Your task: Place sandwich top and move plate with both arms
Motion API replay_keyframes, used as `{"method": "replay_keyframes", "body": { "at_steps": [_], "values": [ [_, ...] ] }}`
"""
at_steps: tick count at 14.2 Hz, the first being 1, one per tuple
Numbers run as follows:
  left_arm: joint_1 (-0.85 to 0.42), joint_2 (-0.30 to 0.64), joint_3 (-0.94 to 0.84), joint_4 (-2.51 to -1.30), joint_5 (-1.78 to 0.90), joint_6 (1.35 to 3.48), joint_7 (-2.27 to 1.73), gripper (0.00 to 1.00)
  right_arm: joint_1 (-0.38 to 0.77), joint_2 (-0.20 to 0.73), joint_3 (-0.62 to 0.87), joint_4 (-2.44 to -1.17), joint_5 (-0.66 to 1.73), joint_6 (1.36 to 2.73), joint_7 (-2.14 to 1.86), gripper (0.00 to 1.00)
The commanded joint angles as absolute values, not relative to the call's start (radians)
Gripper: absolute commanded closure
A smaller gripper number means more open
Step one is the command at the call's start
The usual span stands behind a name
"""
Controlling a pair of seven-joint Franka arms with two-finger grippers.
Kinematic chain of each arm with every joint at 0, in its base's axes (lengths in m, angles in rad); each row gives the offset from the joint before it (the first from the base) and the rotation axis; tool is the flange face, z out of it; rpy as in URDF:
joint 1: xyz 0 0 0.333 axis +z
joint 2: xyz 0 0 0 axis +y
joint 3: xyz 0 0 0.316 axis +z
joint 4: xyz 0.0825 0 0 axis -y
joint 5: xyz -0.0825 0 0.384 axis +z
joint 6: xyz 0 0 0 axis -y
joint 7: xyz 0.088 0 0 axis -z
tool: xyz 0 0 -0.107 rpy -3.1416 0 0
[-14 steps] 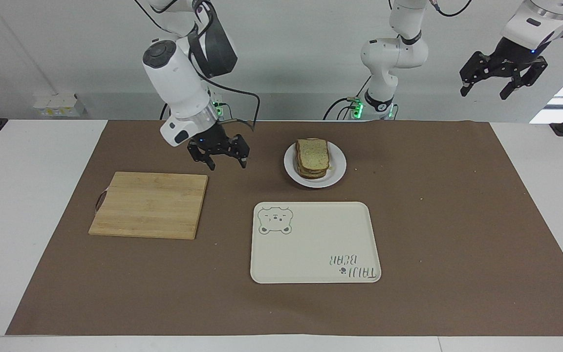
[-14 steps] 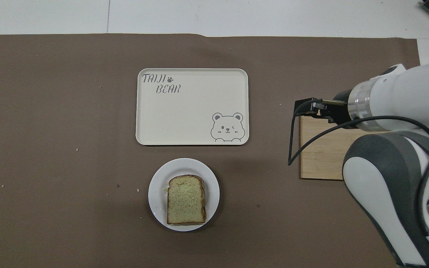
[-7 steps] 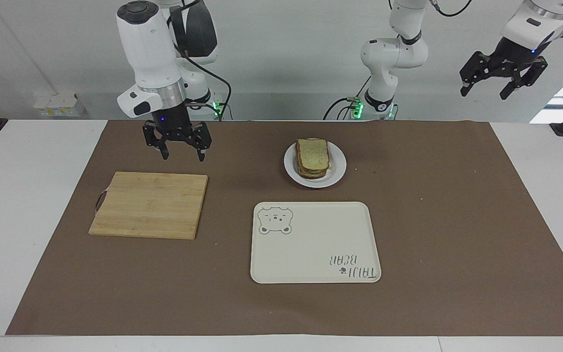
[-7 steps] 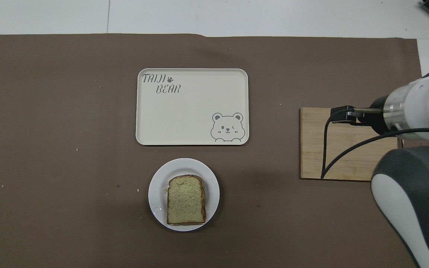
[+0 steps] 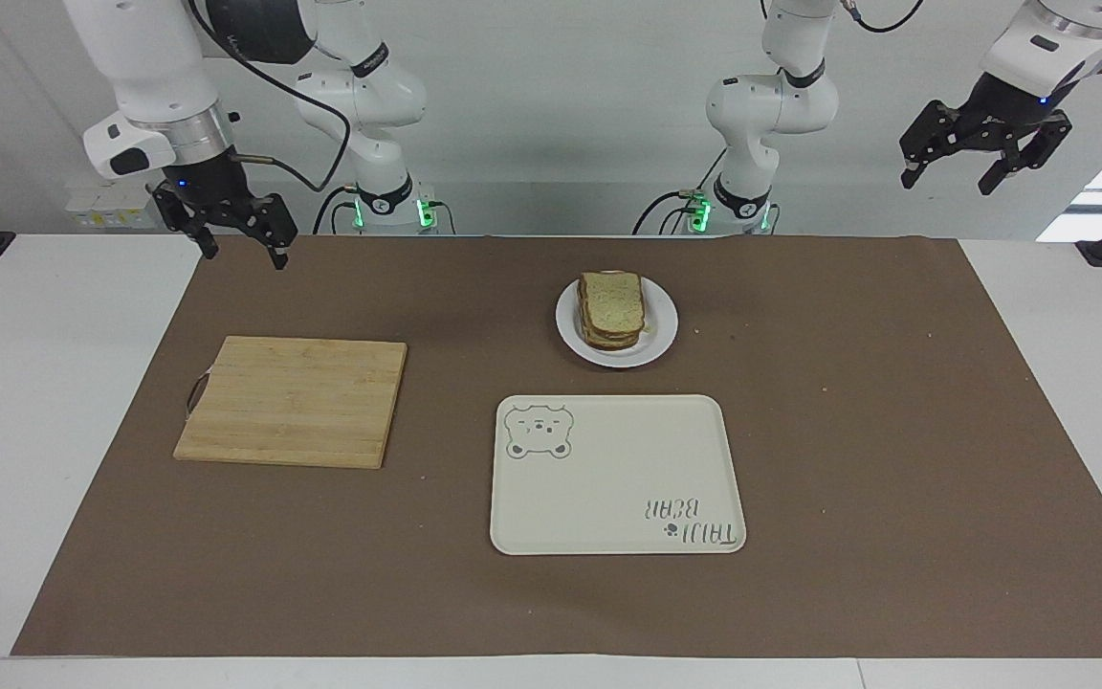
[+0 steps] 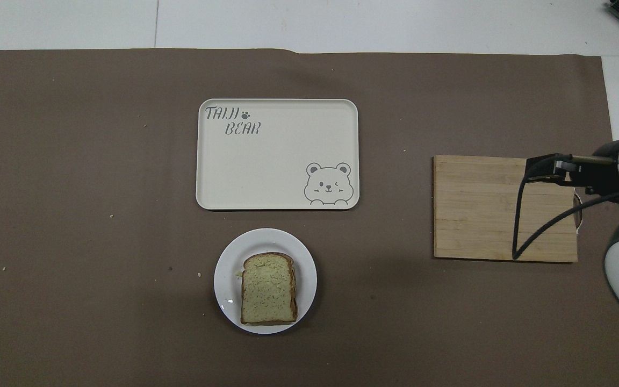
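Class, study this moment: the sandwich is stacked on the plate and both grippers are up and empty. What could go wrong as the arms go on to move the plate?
1. The sandwich top lies loose on a tall stack; a tilt of the plate could slide it off.
2. The plate's rim is low and flat on the mat; the open left gripper and right gripper may slip.
3. The tray lies close beside the plate; a low carry could catch its edge.

Plate (image 5: 658, 337) sits mid-table on the mat (image 5: 895, 431), nearest the robots, with the sandwich top (image 5: 612, 300) on the stack in it. Tray (image 5: 608, 498) just beside the plate, farther from the robots. Cutting board (image 5: 293, 400) well apart, toward the right arm's end.
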State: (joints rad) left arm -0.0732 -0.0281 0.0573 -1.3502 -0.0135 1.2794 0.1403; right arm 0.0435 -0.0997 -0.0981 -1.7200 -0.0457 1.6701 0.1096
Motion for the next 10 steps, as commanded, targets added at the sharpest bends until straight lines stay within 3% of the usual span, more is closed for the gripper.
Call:
{"method": "replay_keyframes", "body": {
  "at_steps": [1,10],
  "values": [
    [-0.074,-0.055,0.058,-1.379,-0.005,1.275,0.132,0.0,0.035,-0.083,-0.084,-1.669,-0.054,1.631,0.068,0.0],
    [-0.078,-0.055,0.058,-1.379,-0.006,1.278,0.13,0.0,0.052,-0.078,-0.08,-1.641,-0.025,1.582,0.031,0.0]
  ]
}}
